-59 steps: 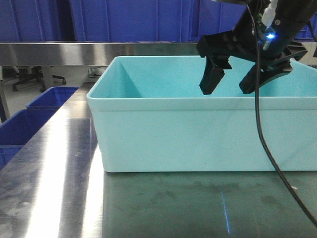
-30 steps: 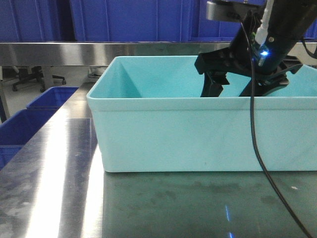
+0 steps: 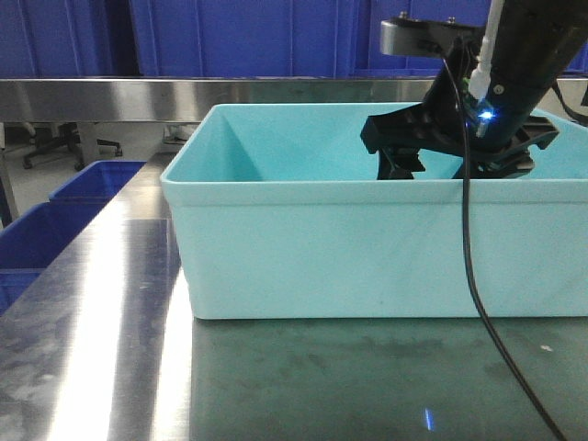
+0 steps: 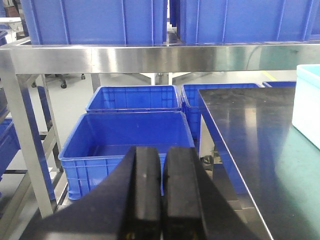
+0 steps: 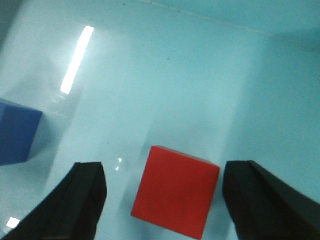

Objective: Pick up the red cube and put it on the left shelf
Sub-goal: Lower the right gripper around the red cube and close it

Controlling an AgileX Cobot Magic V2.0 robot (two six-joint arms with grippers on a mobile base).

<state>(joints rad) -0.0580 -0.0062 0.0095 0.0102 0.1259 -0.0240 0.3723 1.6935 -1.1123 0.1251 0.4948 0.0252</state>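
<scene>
While the right gripper [image 3: 447, 158] hangs low inside the teal plastic bin [image 3: 367, 248], its fingertips are hidden behind the near wall in the front view, and only the upper parts of its two black fingers [image 3: 400, 156] show above the rim. The wrist view from that arm shows the jaws spread wide, one finger at each side of the red cube [image 5: 175, 196]. The cube lies on the pale bin floor between them, with bare floor showing on both sides, so neither finger touches it. A blue cube [image 5: 15, 131] sits on the same floor further left in that view, well apart from the red one and outside the jaws. A bright strip of light reflects off the bin floor beyond it. A black cable [image 3: 473, 276] drops from the right arm over the near wall of the bin and down to the steel table [image 3: 110, 322] on which the bin stands.

The left gripper [image 4: 162, 195] is out to the left, past the table's edge, its jaws pressed together with nothing between them. Beyond it, open blue crates [image 4: 127, 145] stand on the floor beneath a steel shelf [image 4: 150, 57], which carries more blue bins [image 4: 95, 20]
</scene>
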